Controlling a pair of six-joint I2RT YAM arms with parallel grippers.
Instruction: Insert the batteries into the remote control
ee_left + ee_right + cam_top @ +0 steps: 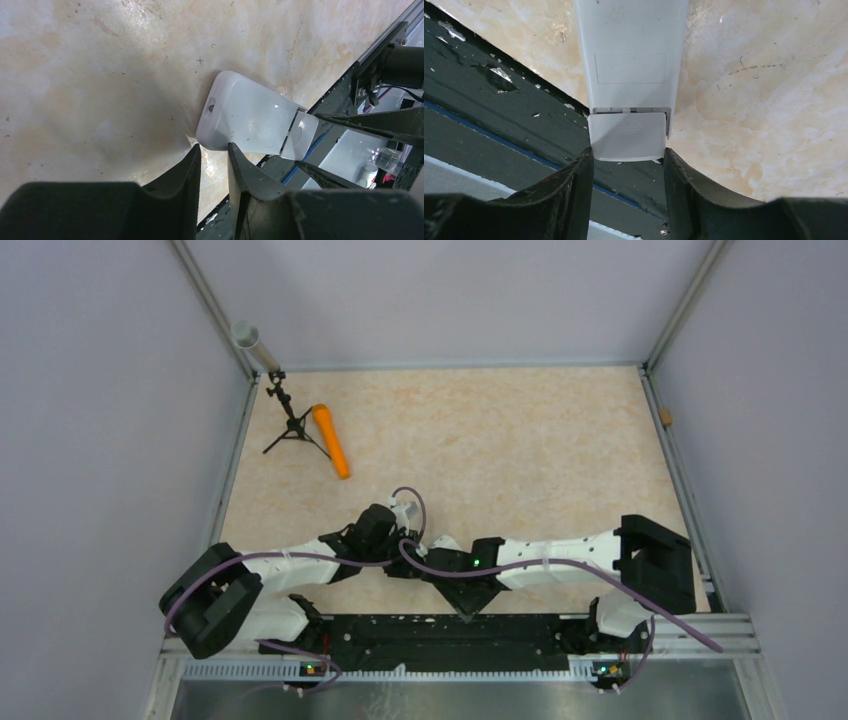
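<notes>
**A:** How is the right gripper (628,153) set?

**B:** It is clamped on a small white ribbed plastic battery cover (628,131), with one black finger pressed to each side edge.

**A:** And where is that battery cover found?

**B:** It is seen partway off the end of the white rectangular plastic remote control (631,50). The remote control is laid back-up on the beige marbled table (764,100). Its cover end is carried out over the black base rail (499,115) at the table's near edge.

**A:** What is seen of the left gripper (215,150)?

**B:** Its fingers are held narrowly apart, and the remote control is caught between them. The tips are placed at the remote control's long side, near its rounded end.

**A:** And further out?

**B:** A long orange cylinder (331,440) is laid well apart, toward the far left corner, just beside a small black tripod (290,425).
</notes>
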